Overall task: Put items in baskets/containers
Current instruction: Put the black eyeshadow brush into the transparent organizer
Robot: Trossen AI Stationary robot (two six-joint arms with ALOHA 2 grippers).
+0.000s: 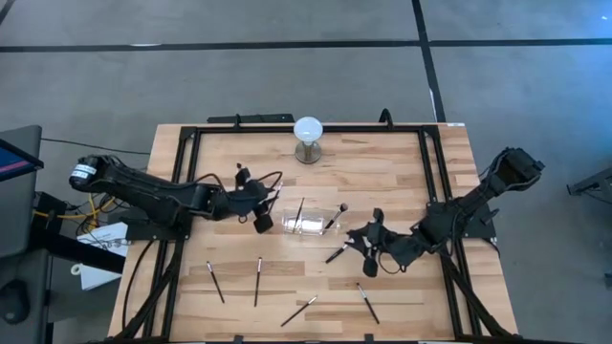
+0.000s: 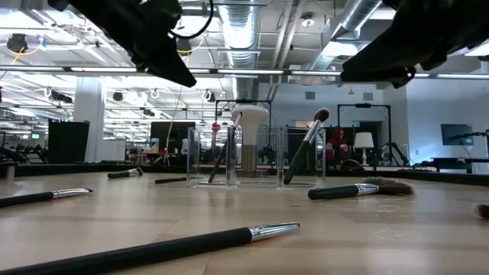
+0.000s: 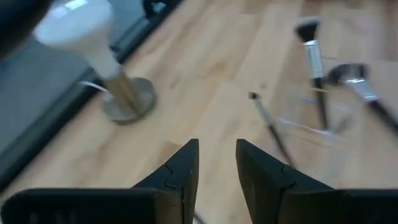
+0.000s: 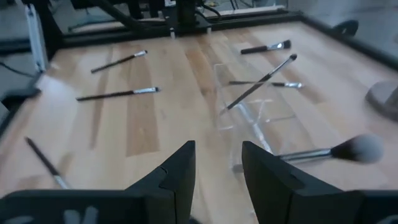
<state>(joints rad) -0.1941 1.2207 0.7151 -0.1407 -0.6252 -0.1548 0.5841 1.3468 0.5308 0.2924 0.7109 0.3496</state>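
Because the clear holder (image 1: 306,225) is sitting mid-table between both arms, either gripper can be reaching it. Two brushes are standing in it already: a thin one (image 1: 300,210) leaning at its left part, and a brown-tipped one (image 1: 337,216) leaning out over its right end. They are resting tilted, since the holder's walls are propping only their lower ends.

The left gripper (image 1: 262,218) is hovering just beside the holder's left end, fingers narrowly parted and holding nothing; in its wrist view the gap between the fingertips (image 3: 186,163) is showing bare wood. The right gripper (image 1: 368,250) is hanging near the holder's right side, fingers likewise apart and empty, close by a loose dark brush (image 1: 337,253).

Four more brushes are lying flat along the near table edge (image 1: 215,281) (image 1: 258,280) (image 1: 298,311) (image 1: 367,302), not yet collected. The white globe lamp (image 1: 308,137) is standing well apart at the far edge.
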